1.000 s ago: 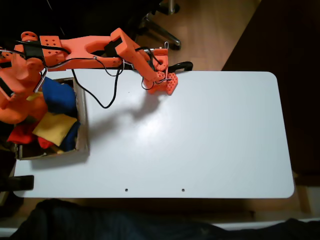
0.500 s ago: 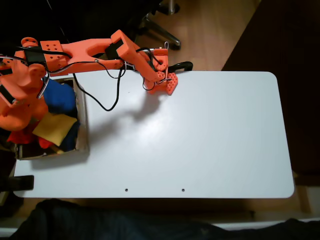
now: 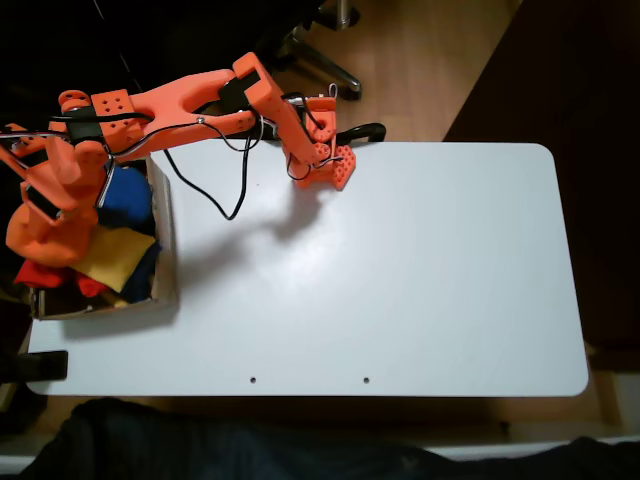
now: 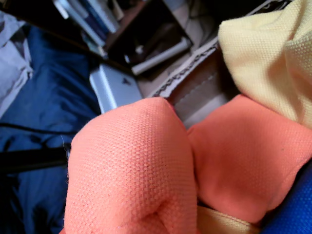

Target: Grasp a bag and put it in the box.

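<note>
In the fixed view the orange bag (image 3: 42,243) hangs over the left side of the brown cardboard box (image 3: 163,240), just above the bags lying inside. My gripper (image 3: 45,222) sits on top of it and appears shut on it, though its fingers are hidden against the same orange. In the wrist view the orange bag (image 4: 126,170) bulges close to the lens with a pinched crease at its lower edge. Behind it runs the box wall (image 4: 195,78).
The box holds a blue bag (image 3: 128,195), a yellow bag (image 3: 112,255) and a red one (image 3: 35,273); the wrist view shows a yellow bag (image 4: 273,58) and a reddish-orange one (image 4: 243,156). The arm's base (image 3: 325,165) stands at the white table's (image 3: 400,280) far edge.
The gripper with the orange bag has moved down the picture and slightly right along the box's left side, covering slightly more of the blue bag. The forearm has swung with it.
</note>
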Controlling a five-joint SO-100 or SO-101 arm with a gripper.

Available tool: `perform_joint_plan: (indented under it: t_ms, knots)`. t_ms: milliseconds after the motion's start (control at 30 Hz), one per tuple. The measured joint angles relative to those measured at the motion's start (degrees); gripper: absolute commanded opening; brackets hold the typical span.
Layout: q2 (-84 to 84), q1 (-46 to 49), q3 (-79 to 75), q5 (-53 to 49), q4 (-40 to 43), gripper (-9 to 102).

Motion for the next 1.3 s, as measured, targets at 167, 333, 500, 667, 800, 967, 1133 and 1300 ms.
perform_joint_plan:
  t_ms: [167, 333, 500, 667, 800, 967, 1133, 1300]
  knots:
    - [1.8, -0.3, 3.0, 1.0, 0.5, 62]
    - [3.1, -0.8, 3.4, 3.3, 0.5, 74]
    - [3.5, -0.9, 4.0, 5.1, 0.5, 83]
    - [5.1, -0.9, 4.5, 6.6, 0.5, 88]
    - [5.8, -0.9, 4.9, 7.9, 0.5, 95]
    - [8.2, -0.9, 7.6, 9.7, 0.5, 96]
    - [12.5, -2.4, 11.8, 11.8, 0.5, 96]
    - [17.8, -4.0, 16.3, 15.0, 0.5, 97]
